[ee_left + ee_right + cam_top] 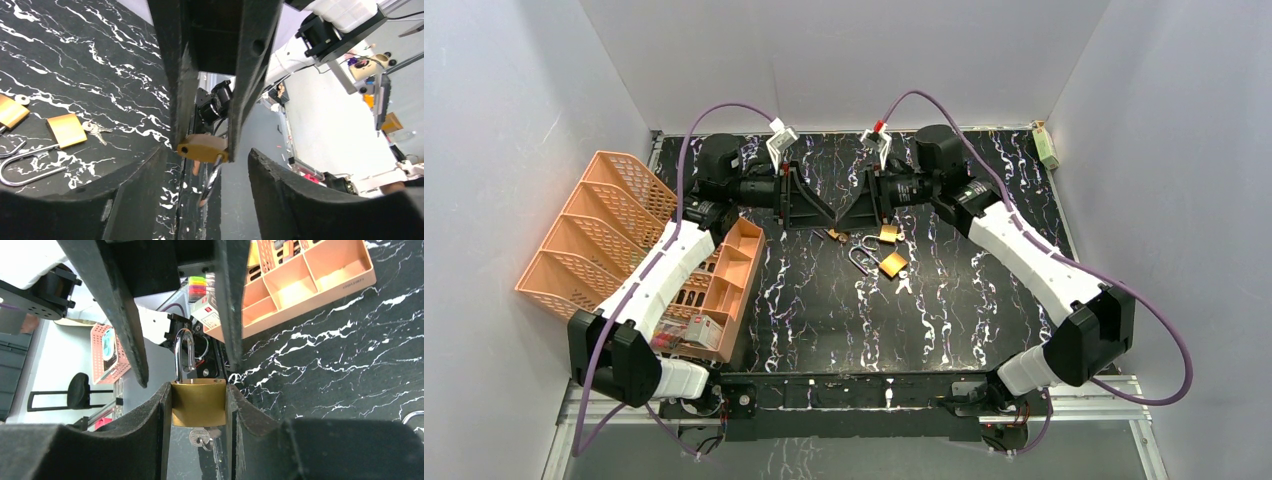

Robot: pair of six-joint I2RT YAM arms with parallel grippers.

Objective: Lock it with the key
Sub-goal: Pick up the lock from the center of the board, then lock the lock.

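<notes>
A brass padlock (pixel 198 402) is clamped by its sides in my right gripper (pixel 198 390). Its steel shackle (pixel 184 355) stands open and points away toward the left arm. A small silver key (pixel 200 436) sticks out of the lock's underside. In the left wrist view the same padlock (pixel 202 147) faces me, and its shackle (pixel 212 182) reaches in between my left gripper's (pixel 210 160) two fingers. There is a gap on both sides of the shackle, wider on the right. In the top view the left gripper (pixel 809 210) and right gripper (pixel 859 210) meet tip to tip.
Two more brass padlocks (pixel 889 233) (pixel 892 264) lie on the black marble table (pixel 964 300) below the right gripper, with a loose key (pixel 904 283). An orange divided tray (pixel 724 280) and an orange mesh rack (pixel 594 230) stand at the left.
</notes>
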